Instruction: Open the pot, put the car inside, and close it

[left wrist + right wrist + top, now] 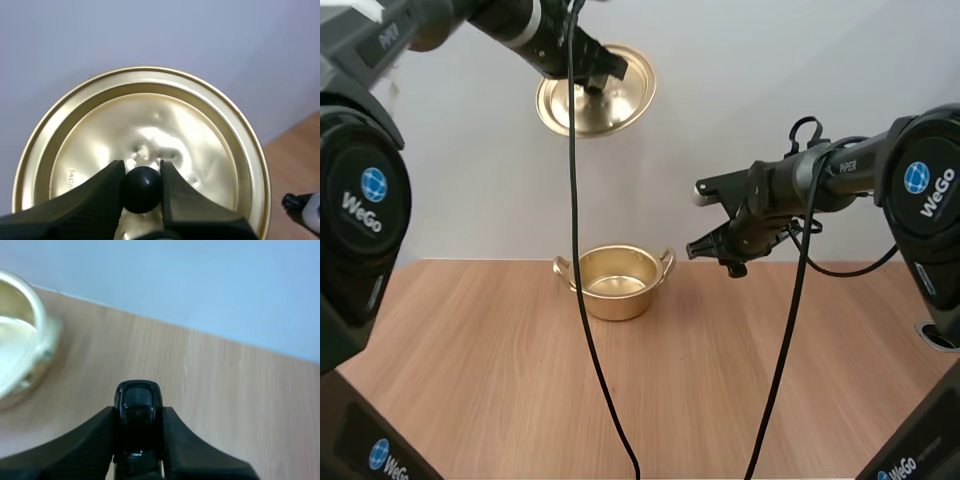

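Lid [623,103] hangs clamped in left gripper [142,171] above open pot [617,304]; right gripper [138,413] clamps car [138,399].

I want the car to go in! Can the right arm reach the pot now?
Probably yes. The left gripper holds the lid high, so the pot is open, and nothing stands between it and the right gripper pinching the black car.

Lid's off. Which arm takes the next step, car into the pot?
Right. The right end effector pinches the small black toy car and hangs beside the open round gold metal pot. The left end effector is occupied, holding the gold metal lid by its black knob high up.
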You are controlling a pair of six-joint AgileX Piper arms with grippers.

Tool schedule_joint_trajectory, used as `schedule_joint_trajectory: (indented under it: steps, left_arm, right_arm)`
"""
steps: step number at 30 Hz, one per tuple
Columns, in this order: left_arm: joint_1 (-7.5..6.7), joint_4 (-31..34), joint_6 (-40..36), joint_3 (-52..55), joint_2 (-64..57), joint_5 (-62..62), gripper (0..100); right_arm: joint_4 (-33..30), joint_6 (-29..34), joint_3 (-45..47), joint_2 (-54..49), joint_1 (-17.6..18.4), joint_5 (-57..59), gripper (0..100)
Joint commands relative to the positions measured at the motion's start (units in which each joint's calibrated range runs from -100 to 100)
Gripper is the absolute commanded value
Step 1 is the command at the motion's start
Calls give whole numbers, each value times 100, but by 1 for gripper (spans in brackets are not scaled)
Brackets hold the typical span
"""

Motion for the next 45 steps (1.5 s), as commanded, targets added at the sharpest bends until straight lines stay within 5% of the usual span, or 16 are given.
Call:
schedule_joint_trajectory:
  steps: [1,5,13,20,25,27,35,45]
  left_arm:
    - [2,-302,32,-133,-181,4,0]
    - [2,-391,32,-498,-505,-59,0]
    - [2,-394,32,-945,-1121,325,0]
    - [2,-394,23,-1007,-1274,769,0]
    - [2,-394,-81,-1007,-1274,885,0]
    - [2,-381,-82,-1007,-1274,984,0]
    - [2,-268,-301,-1007,-1039,1173,0]
    - [2,-51,-433,-917,-333,2022,0]
  right_arm:
    - [607,-642,-460,-1,182,-11,0]
    - [1129,-1080,-900,158,514,-11,0]
    - [1144,-1275,-1336,1300,1084,24,0]
    - [1245,-1266,-1336,2022,1151,-109,3]
    - [1270,-1266,-1336,2050,1151,-226,82]
    - [1280,-1241,-1336,2050,1151,-226,76]
    - [1320,-724,-1336,1341,831,247,1]
    - [1234,-590,-718,-799,-507,545,0]
